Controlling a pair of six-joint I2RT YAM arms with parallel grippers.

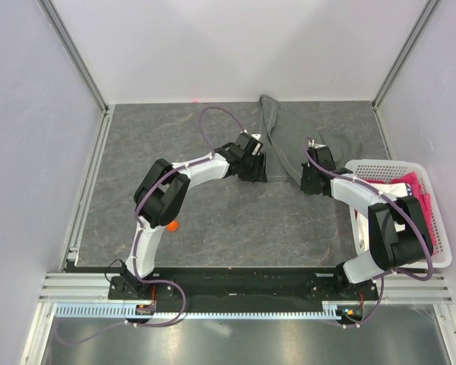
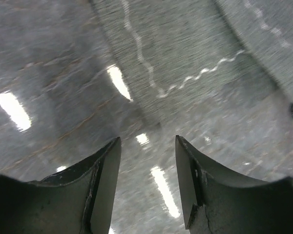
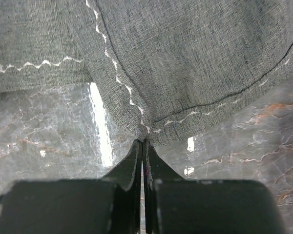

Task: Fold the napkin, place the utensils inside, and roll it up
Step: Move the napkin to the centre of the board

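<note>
Pinching napkin [image 3: 185, 58] hem corner: right pincer [image 3: 143, 142] closed tight | left pincer [image 2: 148, 139] parted, empty, napkin just ahead on bench [image 2: 39, 58]

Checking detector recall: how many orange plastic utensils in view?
1: small orange plastic utensil, only partly showing, on the grey marbled table beside the left arm. Others may be hidden.

Napkin [image 1: 277, 129] far-centre on the table [image 1: 251, 228], basket [image 1: 380, 163] at its right, perhaps a utensil [image 1: 172, 225] near-left.
</note>
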